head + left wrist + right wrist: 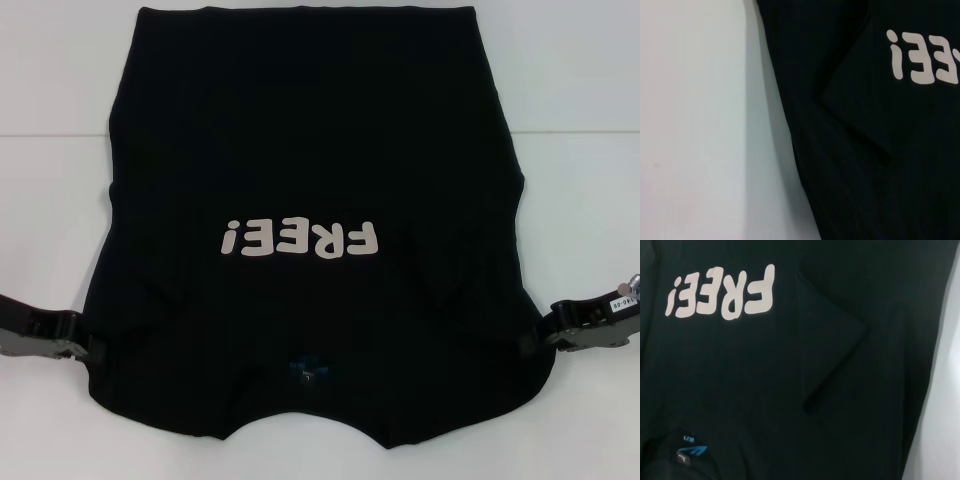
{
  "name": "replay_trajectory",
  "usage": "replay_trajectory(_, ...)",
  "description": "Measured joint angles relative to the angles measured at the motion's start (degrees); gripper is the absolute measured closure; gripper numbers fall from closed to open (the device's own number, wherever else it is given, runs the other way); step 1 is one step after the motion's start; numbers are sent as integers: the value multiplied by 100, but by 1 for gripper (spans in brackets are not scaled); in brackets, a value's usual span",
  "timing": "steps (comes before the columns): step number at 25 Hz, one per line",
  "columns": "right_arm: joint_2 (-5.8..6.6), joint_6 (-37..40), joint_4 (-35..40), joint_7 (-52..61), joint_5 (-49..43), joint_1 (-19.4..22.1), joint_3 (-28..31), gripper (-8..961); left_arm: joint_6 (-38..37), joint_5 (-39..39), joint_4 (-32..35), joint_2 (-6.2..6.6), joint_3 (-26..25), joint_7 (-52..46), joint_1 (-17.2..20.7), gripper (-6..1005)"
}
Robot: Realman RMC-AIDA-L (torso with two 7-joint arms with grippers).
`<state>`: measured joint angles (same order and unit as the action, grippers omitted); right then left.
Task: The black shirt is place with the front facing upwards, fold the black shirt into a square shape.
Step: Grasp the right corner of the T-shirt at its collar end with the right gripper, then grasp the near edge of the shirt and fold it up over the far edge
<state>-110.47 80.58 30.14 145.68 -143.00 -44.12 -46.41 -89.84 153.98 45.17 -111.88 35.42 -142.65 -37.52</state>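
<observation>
Table (pixel 60 150), white, plain surface, carrying one garment across its middle.

Left gripper (pixel 95 350): at the near left edge of the shirt, low over the table, its dark body reaching in from the left side. The tip meets the shirt's side edge by the shoulder; the cloth and the black housing merge there, so whether the jaws are spread or pinching the fabric cannot be told. The left wrist view shows only table and shirt, no fingers.

Black shirt (pixel 310 150): lying flat, front up, centred on the table, collar end toward the robot and hem at the far side. Both sleeves are folded inward over the body, each forming an angled flap: the left one seen in the left wrist view (pixel 860 115), the right one in the right wrist view (pixel 830 335).

Lettering "FREE!" (pixel 300 238): cream-white, reading upside down from the head view, between the two sleeve flaps.

Neck label (pixel 305 370): small, with blue marks, inside the collar at the near edge.

Right gripper (pixel 540 330): at the near right edge of the shirt, mirroring the left, tip at the shoulder edge; jaw state likewise cannot be told.
</observation>
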Motion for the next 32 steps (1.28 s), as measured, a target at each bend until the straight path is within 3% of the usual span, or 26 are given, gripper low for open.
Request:
replay_trajectory(10, 20, 95, 13, -61, 0, -7, -11, 839, -65, -167, -33, 34, 0, 58, -1, 964)
replay_trajectory(13, 78, 355, 101, -240, 0, -8, -6, 918, -282, -352, -150, 141, -1, 157, -1, 961)
replay_trajectory(19, 219, 1522, 462, -930, -150, 61, -7, 918, -1178, -560, -617, 492, 10, 532, -60, 954)
replay_trajectory(22, 231, 1995, 528, -1360, -377, 141, -12, 917, -1748, -452, -880, 583, 57, 818, -73, 950)
replay_trajectory(26, 129, 2499, 509, -2004, -774, 198, -25, 917, -2464, -145, -1037, 525, 182, 1114, -36, 946)
replay_trajectory(28, -24, 2755, 481, -2343, -1123, 216, -32, 917, -2575, -92, -1080, 480, 395, 1110, -10, 944)
replay_trajectory(32, -139, 2848, 485, -2494, -1308, 234, -24, 917, -2655, -88, -1333, 406, 865, 1198, -14, 939)
